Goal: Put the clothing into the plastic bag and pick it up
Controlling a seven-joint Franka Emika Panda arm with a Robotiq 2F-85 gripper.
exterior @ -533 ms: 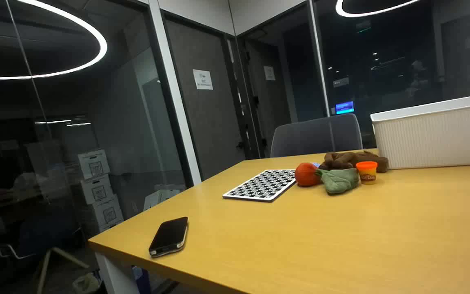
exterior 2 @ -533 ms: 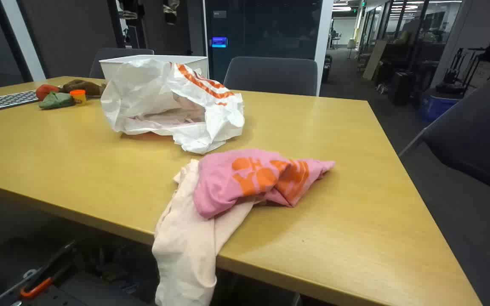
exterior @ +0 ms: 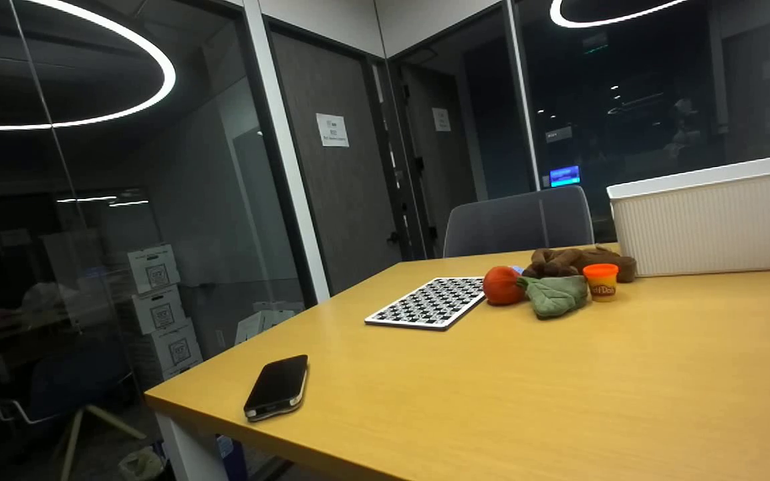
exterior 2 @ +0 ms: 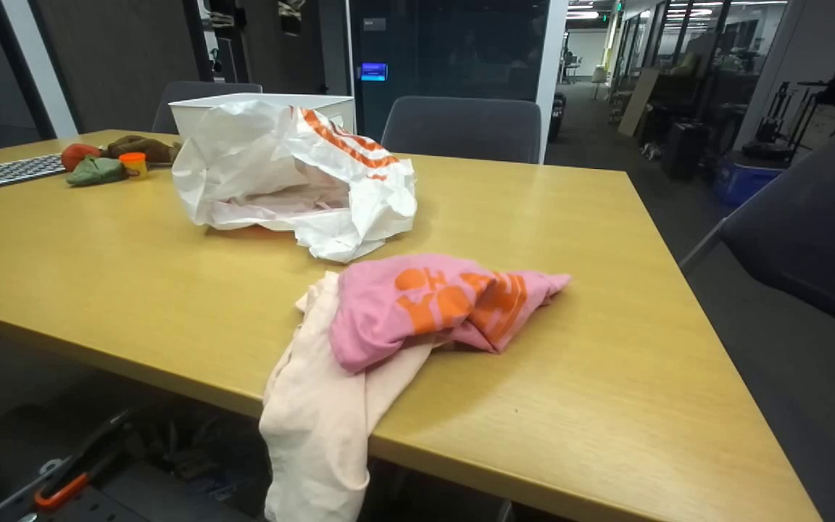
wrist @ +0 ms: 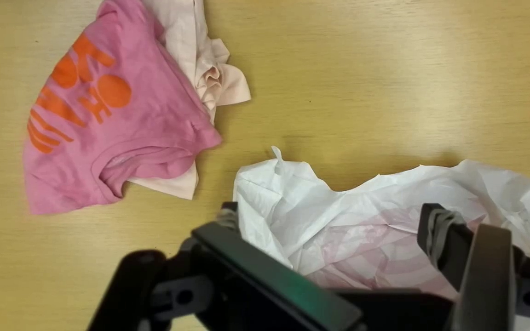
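A pink garment (exterior 2: 454, 308) with orange print lies crumpled on top of a cream garment (exterior 2: 320, 442), which hangs over the table edge. In the wrist view, the pink garment (wrist: 150, 110) and cream garment (wrist: 184, 41) are at the upper left. A white plastic bag (exterior 2: 233, 159) with orange stripes lies on its side, its mouth open toward the clothing. The bag (wrist: 306, 197) also shows below and between the fingers in the wrist view. My gripper (wrist: 330, 217) is wide open and empty above the bag's mouth. It is out of both exterior views.
A white bin (exterior: 712, 220) stands behind the bag. Near it are an orange-lidded tub (exterior: 602, 284), a green leaf-shaped cloth (exterior: 555, 297), a red round plush (exterior: 503, 286), a brown plush (exterior: 575, 260) and a checkered board (exterior: 432, 304). A phone (exterior: 278, 387) lies near the table edge.
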